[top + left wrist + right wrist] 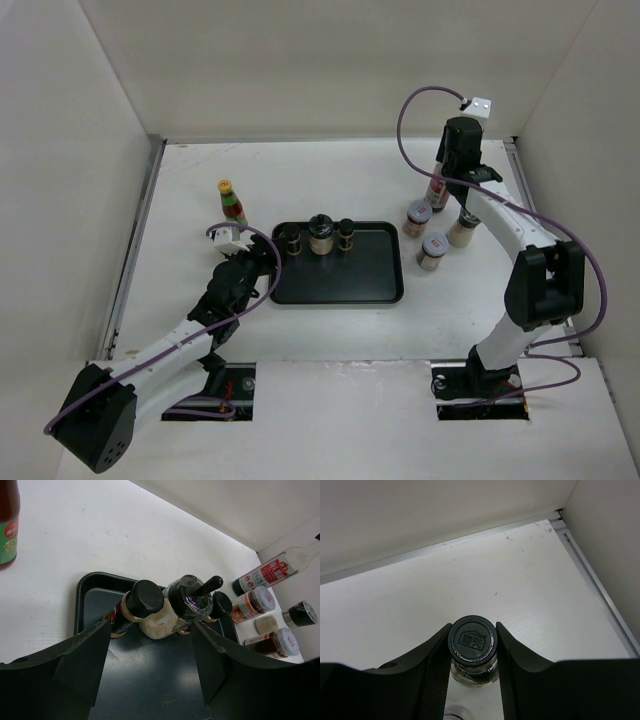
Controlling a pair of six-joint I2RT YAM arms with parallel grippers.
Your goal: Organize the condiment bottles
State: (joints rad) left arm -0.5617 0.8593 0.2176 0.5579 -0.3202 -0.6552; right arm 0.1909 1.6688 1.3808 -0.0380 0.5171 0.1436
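Note:
My right gripper [472,647] is shut on the black cap of the tall clear bottle [472,641], which stands at the back right [436,192]. Three short spice jars [418,217] [432,251] [461,231] stand beside it. Three bottles stand along the back of the black tray [340,280]: a black-capped one [144,598], a pale-filled jar [159,622] and a small black-capped one [220,604]. My left gripper [150,672] is open and empty over the tray's left part [262,262], just short of them. The yellow-capped sauce bottle [231,203] stands left of the tray.
White walls close in the table on the left, back and right. A metal strip [600,587] runs along the right wall. The right arm's purple cable [410,110] loops above the back right corner.

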